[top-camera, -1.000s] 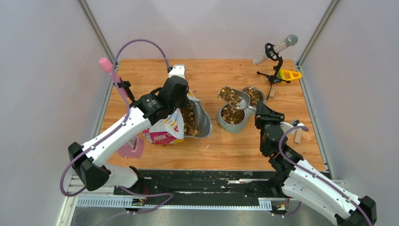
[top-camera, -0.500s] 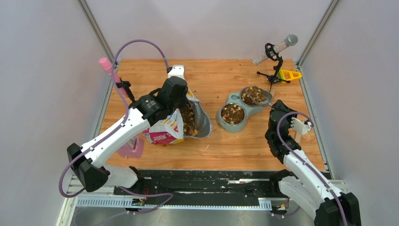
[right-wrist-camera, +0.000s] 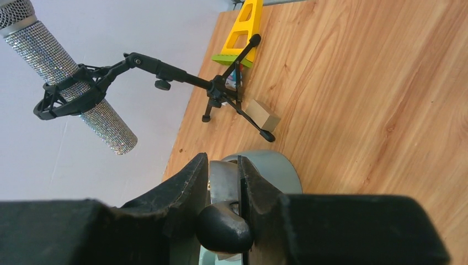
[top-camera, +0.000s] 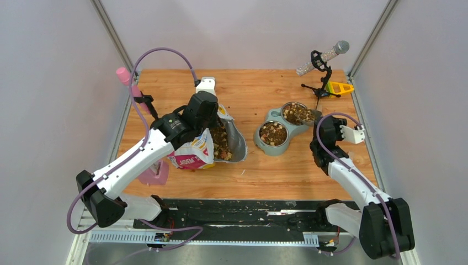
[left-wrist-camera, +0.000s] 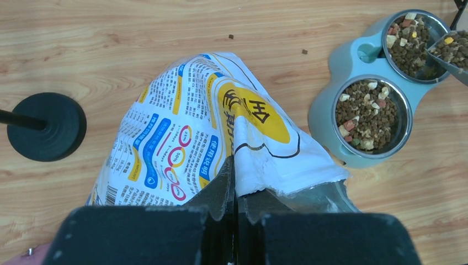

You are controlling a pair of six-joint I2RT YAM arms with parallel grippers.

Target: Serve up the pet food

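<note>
The left fingers [left-wrist-camera: 227, 187] were pressed fully together, pinching the top edge of the printed bag [left-wrist-camera: 182, 143] at a fold and holding its mouth up. The bag stood on the worktop [top-camera: 259, 88] at centre left, its silver-lined opening facing right, with pet food [top-camera: 221, 139] showing inside. Left of the bag, the left wrist view showed a black round base [left-wrist-camera: 47, 127] on the wood.

The right fingers [right-wrist-camera: 200, 174] were closed part-way on the grey handle of the scoop [top-camera: 312, 115], clamping it on both sides. The scoop's bowl reached over the right rim of the farther dish of the blue-grey double feeder [left-wrist-camera: 325, 105] and carried brown kibble with a few coloured pieces. Both metal dishes were already heaped with the same food, and a few stray crumbs lay on the wood nearby.

Beyond the feeder, at the far right corner, a glittery microphone [right-wrist-camera: 77, 94] hung in its black tripod stand, with a small wooden block [right-wrist-camera: 264, 115] just beside one leg and a yellow toy piece [right-wrist-camera: 245, 27] behind it.
</note>
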